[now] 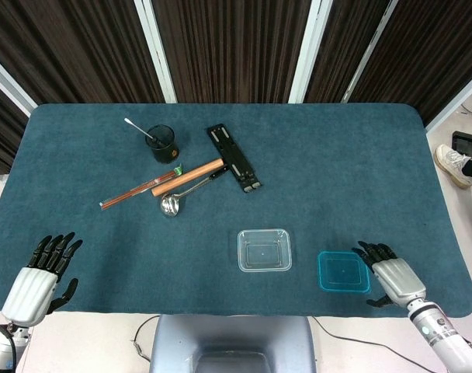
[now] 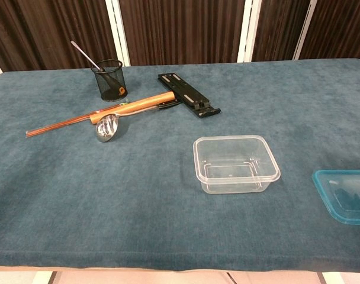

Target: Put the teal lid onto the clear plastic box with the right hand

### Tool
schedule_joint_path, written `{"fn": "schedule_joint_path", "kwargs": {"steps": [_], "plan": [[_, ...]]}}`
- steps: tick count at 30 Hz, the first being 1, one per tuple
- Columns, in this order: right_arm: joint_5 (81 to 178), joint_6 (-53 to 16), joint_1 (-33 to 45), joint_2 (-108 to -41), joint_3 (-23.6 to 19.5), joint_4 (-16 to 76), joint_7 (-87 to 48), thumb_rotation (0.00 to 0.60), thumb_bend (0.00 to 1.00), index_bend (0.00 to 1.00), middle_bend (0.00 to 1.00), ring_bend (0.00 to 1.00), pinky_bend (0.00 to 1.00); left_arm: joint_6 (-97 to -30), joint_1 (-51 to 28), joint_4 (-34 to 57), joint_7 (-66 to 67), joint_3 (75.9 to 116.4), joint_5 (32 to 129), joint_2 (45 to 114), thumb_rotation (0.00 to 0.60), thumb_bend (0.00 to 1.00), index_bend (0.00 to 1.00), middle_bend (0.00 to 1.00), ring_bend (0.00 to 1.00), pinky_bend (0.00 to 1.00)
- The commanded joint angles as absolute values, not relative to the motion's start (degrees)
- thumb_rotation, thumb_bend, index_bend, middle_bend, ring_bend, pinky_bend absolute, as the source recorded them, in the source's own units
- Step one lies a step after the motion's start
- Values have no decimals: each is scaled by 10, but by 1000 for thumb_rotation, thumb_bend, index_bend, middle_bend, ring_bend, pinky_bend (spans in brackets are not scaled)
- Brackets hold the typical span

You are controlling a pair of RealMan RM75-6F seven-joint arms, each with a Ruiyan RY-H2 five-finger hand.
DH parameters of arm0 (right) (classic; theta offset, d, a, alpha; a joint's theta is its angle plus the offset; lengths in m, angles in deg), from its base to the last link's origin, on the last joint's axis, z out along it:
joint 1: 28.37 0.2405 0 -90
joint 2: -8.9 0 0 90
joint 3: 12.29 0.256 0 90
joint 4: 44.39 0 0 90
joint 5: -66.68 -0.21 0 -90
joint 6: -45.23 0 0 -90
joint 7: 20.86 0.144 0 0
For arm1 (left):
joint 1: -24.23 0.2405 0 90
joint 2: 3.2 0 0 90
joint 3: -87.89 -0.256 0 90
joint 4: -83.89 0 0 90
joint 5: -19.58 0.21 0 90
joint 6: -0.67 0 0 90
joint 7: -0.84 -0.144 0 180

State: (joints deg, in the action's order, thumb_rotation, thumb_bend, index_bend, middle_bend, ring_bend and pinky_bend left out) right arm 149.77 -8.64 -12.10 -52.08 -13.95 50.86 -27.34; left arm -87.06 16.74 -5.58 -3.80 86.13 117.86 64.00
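At the near table edge, the right hand [image 1: 394,277] lies just beside the teal lid [image 1: 344,272], its dark fingers [image 1: 373,250] spread, holding nothing, reaching the lid's right rim; whether they touch it is unclear. The left hand [image 1: 39,275] hovers open-fingered at the opposite corner. The lid is a flat, translucent rounded rectangle on the napped teal cloth [image 1: 337,179]. Just left stands the clear plastic box [image 1: 264,249], thin-walled and glossy.
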Motion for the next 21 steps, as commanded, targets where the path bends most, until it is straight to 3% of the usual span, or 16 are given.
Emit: {"fn": "schedule_joint_path", "kwargs": {"steps": [1, 21], "plan": [[1471, -62, -104, -539, -141, 497, -296, 600, 153, 60, 1, 0, 0, -869, 167, -56, -39, 861, 1177, 640, 600, 441, 0, 0, 0, 56], [1366, -5, -46, -589, -129, 475, -379, 600, 154, 208, 94, 0, 1, -867, 165, -56, -38, 861, 1173, 640, 600, 441, 0, 0, 0, 56]]}}
